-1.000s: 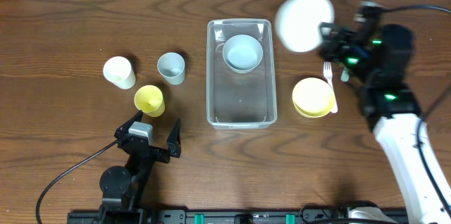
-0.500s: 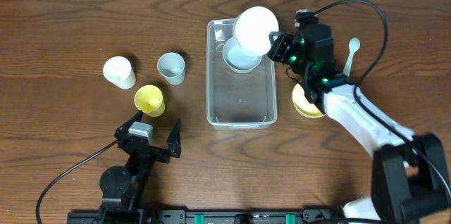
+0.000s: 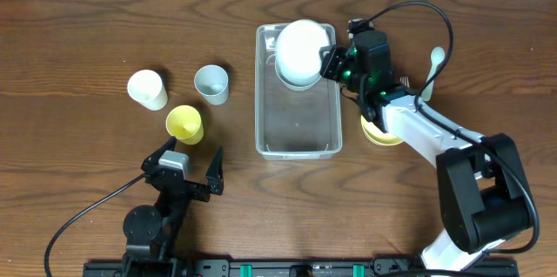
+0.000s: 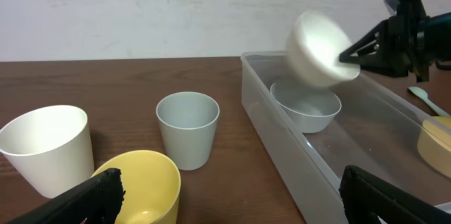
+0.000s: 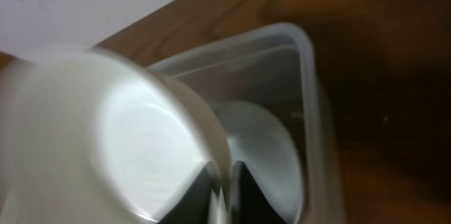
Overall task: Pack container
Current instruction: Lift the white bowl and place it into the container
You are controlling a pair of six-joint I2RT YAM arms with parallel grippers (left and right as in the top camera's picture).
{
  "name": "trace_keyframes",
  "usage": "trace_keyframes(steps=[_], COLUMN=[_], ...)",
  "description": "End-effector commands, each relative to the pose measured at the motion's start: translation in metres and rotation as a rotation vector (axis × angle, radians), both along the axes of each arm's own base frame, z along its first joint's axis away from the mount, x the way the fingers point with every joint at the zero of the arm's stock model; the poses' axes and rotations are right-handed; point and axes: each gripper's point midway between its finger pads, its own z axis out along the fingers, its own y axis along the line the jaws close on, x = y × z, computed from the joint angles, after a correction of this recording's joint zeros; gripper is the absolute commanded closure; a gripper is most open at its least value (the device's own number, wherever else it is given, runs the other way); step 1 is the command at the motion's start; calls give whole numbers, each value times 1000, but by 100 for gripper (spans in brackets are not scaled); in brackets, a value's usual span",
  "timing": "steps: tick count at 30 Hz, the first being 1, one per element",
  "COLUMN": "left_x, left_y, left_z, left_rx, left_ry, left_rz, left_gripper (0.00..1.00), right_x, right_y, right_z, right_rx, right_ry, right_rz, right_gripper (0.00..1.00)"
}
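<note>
Step in hand: placing the white bowl (image 3: 298,50) into the container (image 3: 296,124); the task looks early on, most items unpacked.
Container: centre of the overhead frame, long side running top to bottom, with a pale blue bowl (image 4: 306,109) sitting in its upper end.
Right gripper (image 3: 327,57): jaws narrow, opening, just letting go of the white bowl's rim; the bowl drops tilted and blurred just above the blue bowl.
Left gripper (image 3: 189,162): wide open, holding nothing, lower left, well apart from the container.
Left to pack: white cup (image 3: 148,90), grey cup (image 3: 211,84) and yellow cup (image 3: 184,124) at left; yellow bowl (image 3: 379,129) and spoon (image 3: 433,59) at right.
Next move: probably let the white bowl drop into the blue one without it tipping over the wall.
</note>
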Motion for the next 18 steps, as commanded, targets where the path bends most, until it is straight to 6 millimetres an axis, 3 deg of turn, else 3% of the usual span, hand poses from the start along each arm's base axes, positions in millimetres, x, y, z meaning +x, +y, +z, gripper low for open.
trace_keyframes(steps=[1,3,5,11,15,18], left_x=[0,0,0,0,0,0], left_y=[0,0,0,0,0,0], left_z=[-16,-16,-16,-16,-16,-16], left_rx=[8,8,8,8,8,8], left_ry=[36,36,36,36,36,36], left_rz=[-2,-2,-2,-2,-2,-2], left_gripper=[2,2,2,2,2,2], right_x=[5,5,4,0,-8,-17], right_y=[7,7,7,17,31,23], right_z=[4,4,4,10,35,54], right_rx=[-4,-4,-7,14,34,-25], right_ry=[-16,-16,-16,-20,-14,30], right_rz=[11,12,14,76,176,173], right_gripper=[57,48,45,46,39,31])
